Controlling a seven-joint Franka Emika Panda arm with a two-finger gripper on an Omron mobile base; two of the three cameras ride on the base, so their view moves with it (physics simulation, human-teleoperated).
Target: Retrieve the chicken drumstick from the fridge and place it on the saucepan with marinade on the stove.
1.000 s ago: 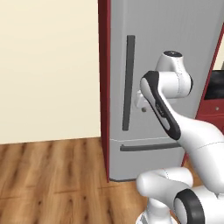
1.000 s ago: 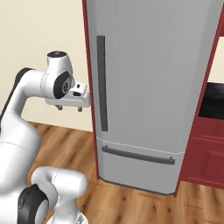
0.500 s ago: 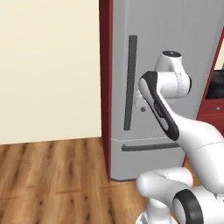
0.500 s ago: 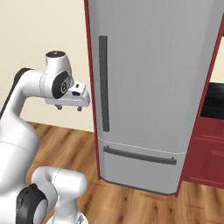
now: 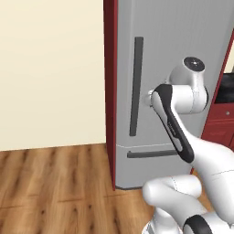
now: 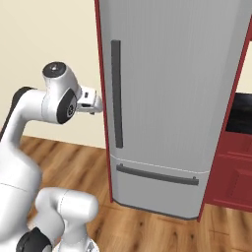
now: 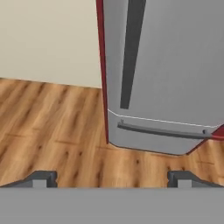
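**Fridge still shut; claw lined up short of the door handle**

The step in hand looks like the first one, opening the fridge (image 6: 167,88); its upper door sits flush and closed, so the chicken drumstick is presumably inside and cannot be seen; neither the saucepan with marinade nor the stove can be made out here, only a dark recess above red cabinets (image 6: 234,167) to the fridge's right.

The claw (image 7: 111,177) is spread wide and holds nothing; in the hand view its two dark fingertips (image 7: 41,178) stand far apart at the bottom, looking down toward the lower part of the long vertical door handle (image 6: 116,93), the lower drawer handle (image 7: 162,130) and the wooden floor (image 7: 52,127).

The arm rises from the base, bends at a raised elbow and carries the hand roughly level at mid-height of the upper door; in the right base view the hand sits just beside the fridge's red side panel (image 6: 102,74), near the vertical handle but apart from it.

The next move, by my judgement, calls for carrying the claw forward and across until its fingers straddle the vertical bar, then closing and pulling the door outward; the risk is striking the door face or the red edge instead of bracketing the bar.
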